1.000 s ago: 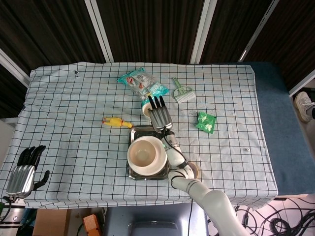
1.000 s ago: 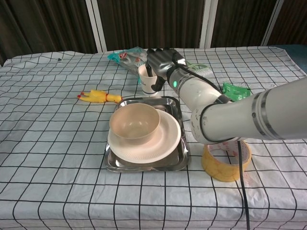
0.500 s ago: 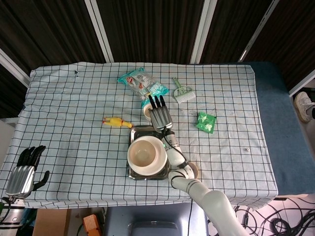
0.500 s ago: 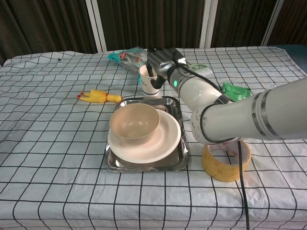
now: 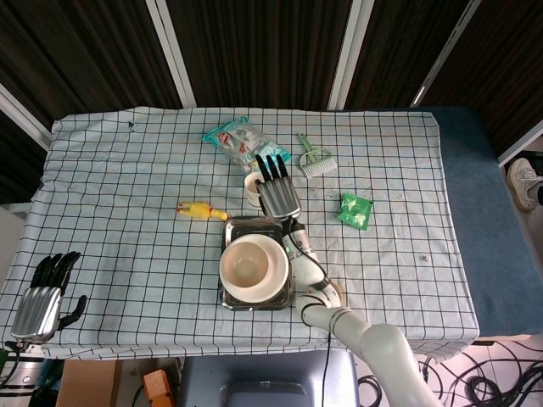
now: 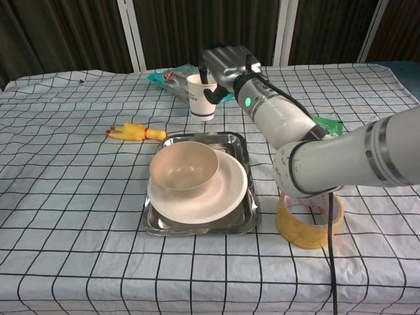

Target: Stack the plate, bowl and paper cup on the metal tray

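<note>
White paper cup (image 6: pixel 201 96) sits in the grip of the right hand (image 6: pixel 225 64), held clear of the checkered cloth-covered table (image 6: pixel 79 197) behind the square metal tray (image 6: pixel 246 213). On that tray lies the cream round plate (image 6: pixel 226 190) with the beige bowl (image 6: pixel 184 166) resting upright in it. Down at the table's near left corner (head view only), the left hand (image 5: pixel 41 301) hangs holding nothing, fingers loosely apart. Beside the tray stands a yellow tape roll (image 6: pixel 308 223).
</note>
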